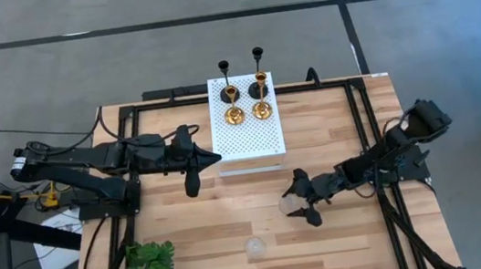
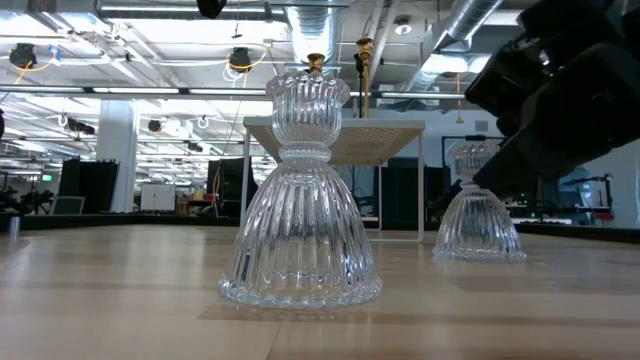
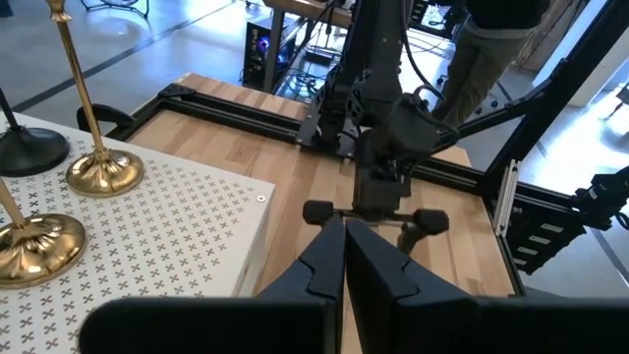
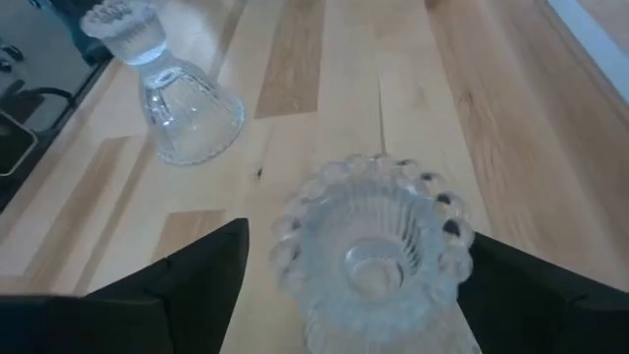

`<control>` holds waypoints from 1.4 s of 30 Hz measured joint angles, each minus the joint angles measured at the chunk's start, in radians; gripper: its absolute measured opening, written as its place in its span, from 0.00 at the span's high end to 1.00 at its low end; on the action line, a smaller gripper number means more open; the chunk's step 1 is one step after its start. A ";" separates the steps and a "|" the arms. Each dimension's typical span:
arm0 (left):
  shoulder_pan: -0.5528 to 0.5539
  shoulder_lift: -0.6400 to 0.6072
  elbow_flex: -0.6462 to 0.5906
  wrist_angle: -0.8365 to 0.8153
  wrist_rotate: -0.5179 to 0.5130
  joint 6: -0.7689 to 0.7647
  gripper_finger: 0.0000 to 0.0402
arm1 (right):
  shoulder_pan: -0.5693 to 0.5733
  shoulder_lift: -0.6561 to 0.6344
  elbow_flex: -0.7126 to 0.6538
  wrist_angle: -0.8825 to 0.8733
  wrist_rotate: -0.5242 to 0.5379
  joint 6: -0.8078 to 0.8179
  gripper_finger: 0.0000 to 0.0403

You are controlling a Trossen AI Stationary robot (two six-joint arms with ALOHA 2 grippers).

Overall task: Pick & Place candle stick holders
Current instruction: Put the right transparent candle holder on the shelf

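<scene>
Two clear glass candle stick holders stand upright on the wooden table. One [image 4: 369, 251] sits between the open fingers of my right gripper [image 1: 298, 201], which stand on either side of its beaded rim; I cannot see them touch it. The other glass holder [image 1: 254, 246] [image 4: 167, 93] stands free, nearer the front edge. Two gold holders [image 1: 233, 114] [image 1: 261, 109] and two tall black ones [image 1: 224, 67] [image 1: 257, 54] stand on the white board [image 1: 251, 142]. My left gripper [image 1: 214, 159] hovers shut beside the board's left edge.
A green leafy plant [image 1: 145, 267] lies at the table's near left corner. A black frame [image 1: 365, 137] runs along the table's right side and far edge. Bare wood lies between the board and the glass holders.
</scene>
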 joint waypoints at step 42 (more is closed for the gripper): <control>0.000 0.000 0.000 -0.001 0.000 0.000 0.97 | -0.126 -0.244 0.323 -0.476 0.002 0.041 0.71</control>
